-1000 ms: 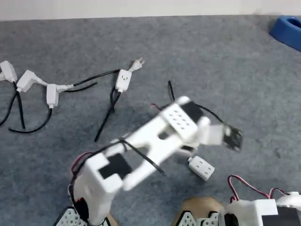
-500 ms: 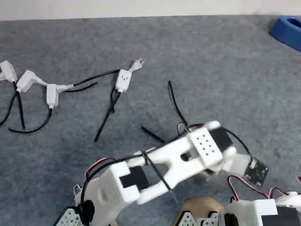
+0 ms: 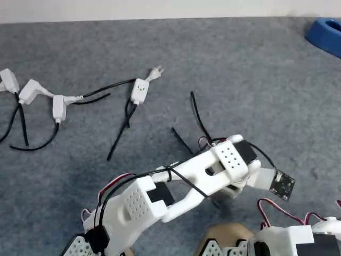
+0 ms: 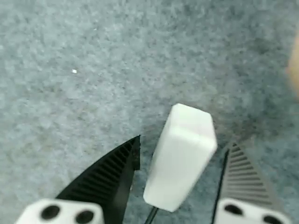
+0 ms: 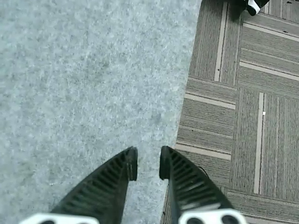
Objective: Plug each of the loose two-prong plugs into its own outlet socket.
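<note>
on grey carpet (image 4: 70, 70), open left pincer (image 4: 182, 151) straddles outlet socket (image 4: 184, 140), cord end toward wrist.

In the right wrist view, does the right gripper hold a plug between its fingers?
No, the gap between the fingers of the right gripper holds nothing; only the grey mat shows through it.
</note>
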Controlling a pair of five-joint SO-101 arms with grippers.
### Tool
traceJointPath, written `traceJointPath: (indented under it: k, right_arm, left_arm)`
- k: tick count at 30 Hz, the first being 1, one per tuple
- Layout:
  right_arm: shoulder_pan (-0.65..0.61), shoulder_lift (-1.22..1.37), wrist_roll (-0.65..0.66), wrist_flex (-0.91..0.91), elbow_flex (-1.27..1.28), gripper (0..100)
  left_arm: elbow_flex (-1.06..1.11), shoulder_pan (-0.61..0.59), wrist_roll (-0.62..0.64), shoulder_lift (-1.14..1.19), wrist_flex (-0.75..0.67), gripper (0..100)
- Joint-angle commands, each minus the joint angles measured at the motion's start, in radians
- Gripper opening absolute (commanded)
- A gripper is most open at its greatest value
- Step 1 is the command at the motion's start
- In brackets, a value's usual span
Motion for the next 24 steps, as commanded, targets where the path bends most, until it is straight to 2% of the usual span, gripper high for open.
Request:
traceJointPath:
  k: [1, 9, 12, 16, 24]
  right_arm:
    - [-0.018, -0.05, 0.044, -0.018, -0.007, 8.8]
    - [-0.019, -0.051, 0.048, -0.018, -0.01, 8.8]
    - [-0.019, -0.051, 0.048, -0.018, -0.01, 8.8]
    - [-0.019, -0.051, 0.052, -0.018, -0.005, 8.8]
    - [-0.019, -0.051, 0.052, -0.018, -0.008, 8.8]
  left_arm:
    - [-0.07, -0.031, -0.009, -0.012, 0.048, 26]
    - [-0.372, -0.039, -0.009, -0.013, 0.319, 27]
    - [-0.503, -0.064, -0.009, -0.008, 0.377, 27]
    - [-0.558, -0.102, -0.04, 0.01, 0.374, 27]
    - [-0.559, -0.113, -0.051, 0.185, 0.215, 27]
